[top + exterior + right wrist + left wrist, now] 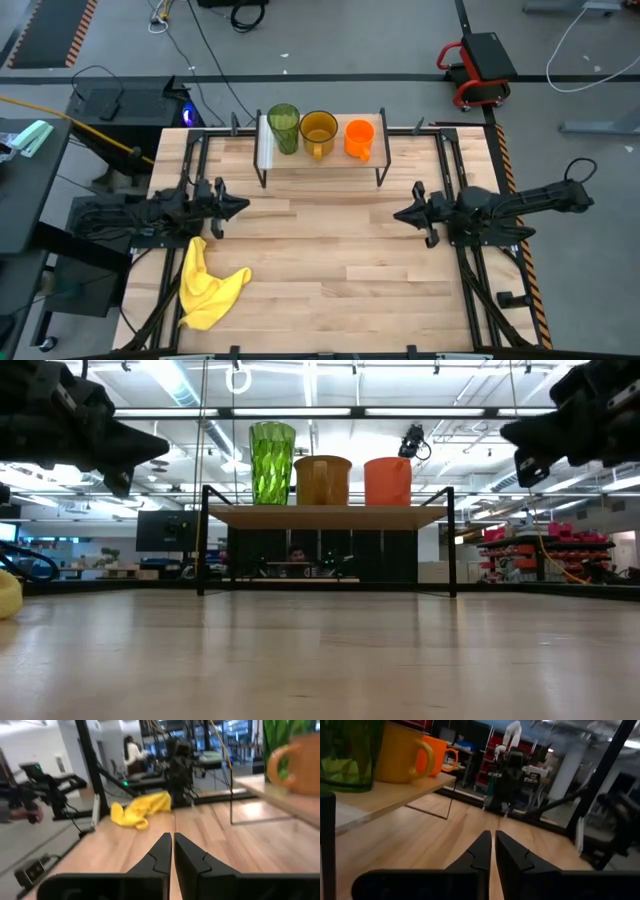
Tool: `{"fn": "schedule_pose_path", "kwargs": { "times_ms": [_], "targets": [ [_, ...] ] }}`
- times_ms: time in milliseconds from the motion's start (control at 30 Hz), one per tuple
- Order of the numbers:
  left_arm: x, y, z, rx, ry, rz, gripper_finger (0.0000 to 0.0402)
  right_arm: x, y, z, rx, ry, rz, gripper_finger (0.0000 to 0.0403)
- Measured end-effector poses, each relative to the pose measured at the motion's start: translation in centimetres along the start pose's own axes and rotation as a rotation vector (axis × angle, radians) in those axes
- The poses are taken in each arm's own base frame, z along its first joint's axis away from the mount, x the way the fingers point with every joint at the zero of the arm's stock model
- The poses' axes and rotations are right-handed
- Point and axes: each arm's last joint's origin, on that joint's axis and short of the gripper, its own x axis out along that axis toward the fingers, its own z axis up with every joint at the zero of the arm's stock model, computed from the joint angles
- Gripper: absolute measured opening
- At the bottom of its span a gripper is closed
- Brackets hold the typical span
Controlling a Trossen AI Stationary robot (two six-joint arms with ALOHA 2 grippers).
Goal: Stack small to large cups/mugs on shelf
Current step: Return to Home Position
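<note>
Three cups stand side by side on their bases on the shelf's wooden top (330, 163) at the table's far middle. They are a green tumbler (283, 128), an amber mug (318, 132) and an orange mug (359, 138). The low view shows the same row: tumbler (271, 462), amber mug (322, 479), orange mug (387, 480). My left gripper (243, 207) hangs level over the table's left side, shut and empty. It points toward my right gripper (397, 213), which is also shut and empty, over the right side. Both are nearer than the shelf and touch nothing.
A crumpled yellow cloth (205, 285) lies at the table's near left. Black frame rails (455, 160) run along the table's sides. Bare tabletop (320, 250) lies between the two arms. A person (132, 752) is in the room beyond the table.
</note>
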Motion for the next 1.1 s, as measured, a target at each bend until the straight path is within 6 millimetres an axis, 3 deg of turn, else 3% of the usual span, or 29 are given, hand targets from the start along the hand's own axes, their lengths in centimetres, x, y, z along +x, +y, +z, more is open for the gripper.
{"fn": "schedule_pose_path", "kwargs": {
  "times_ms": [267,1100],
  "targets": [
    [-0.01,0.00,0.03,0.019,-0.004,0.000,0.0033,-0.05,-0.17,-1.01,0.001,0.103,-0.025,0.0026],
    [0.00,0.01,0.02,0.015,-0.006,0.002,0.0028,-0.06,-0.18,-1.08,0.003,0.110,-0.026,0.0026]
  ]
}}
